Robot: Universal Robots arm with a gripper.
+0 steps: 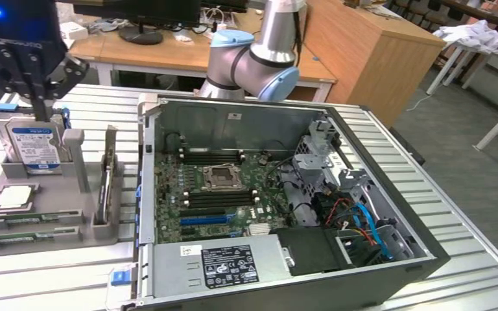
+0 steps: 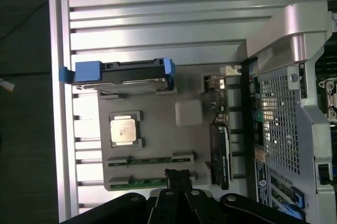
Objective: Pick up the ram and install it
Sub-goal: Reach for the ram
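Observation:
Two ram sticks, thin green boards, lie side by side in the grey holder [image 1: 67,214] at the exterior view's left: one ram [image 1: 33,219] [image 2: 150,159] and a second ram [image 1: 20,237] [image 2: 147,182]. My black gripper [image 1: 39,107] [image 2: 178,174] hangs well above the holder with its fingers shut and nothing between them. In the wrist view its tips overlap the nearer stick. The open computer case [image 1: 275,194] holds the motherboard with empty black memory slots [image 1: 218,157] beside the processor socket.
The holder also carries an upright hard drive with blue clips [image 1: 31,146] [image 2: 131,71], a processor chip [image 1: 13,196] [image 2: 122,130] and an upright card [image 1: 108,175]. A blue slot [image 1: 204,220], cables and a power supply [image 1: 223,265] sit inside the case. The table is ribbed metal.

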